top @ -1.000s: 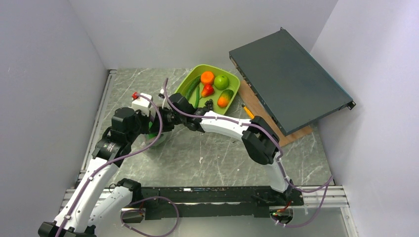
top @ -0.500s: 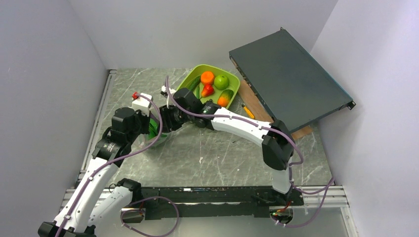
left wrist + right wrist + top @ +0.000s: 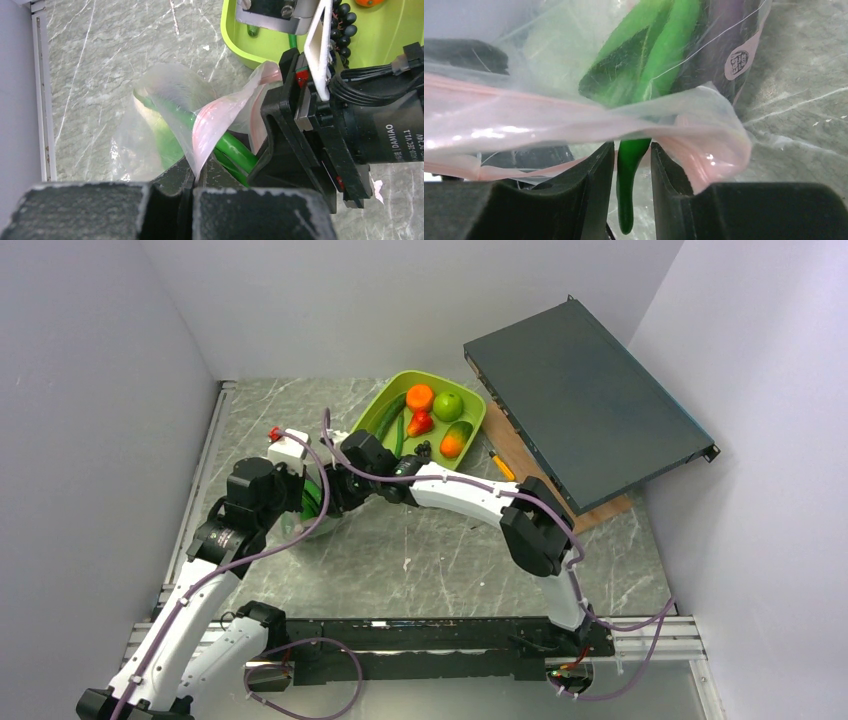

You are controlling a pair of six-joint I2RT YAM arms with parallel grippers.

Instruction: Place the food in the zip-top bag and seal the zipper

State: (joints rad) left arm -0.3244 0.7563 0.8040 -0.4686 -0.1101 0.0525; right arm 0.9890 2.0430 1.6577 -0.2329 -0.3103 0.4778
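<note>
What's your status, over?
Left gripper shut on zipper. Right gripper straddles stem of green pod, grip unclear. Pod mostly in zip-top bag; stem pokes out mouth.

R gripper (image 3: pixel 632 155) has eased its jaws apart round the green pod (image 3: pixel 659 60) stem at the zip-top bag (image 3: pixel 549 120) mouth — R arm (image 3: pixel 470 495) elbow swung out, then back.

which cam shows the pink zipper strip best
Right wrist: the zipper runs close up across nearly the whole frame, crumpled. Left wrist shows only one folded stretch of the zipper; in top external it cannot be made out.
</note>
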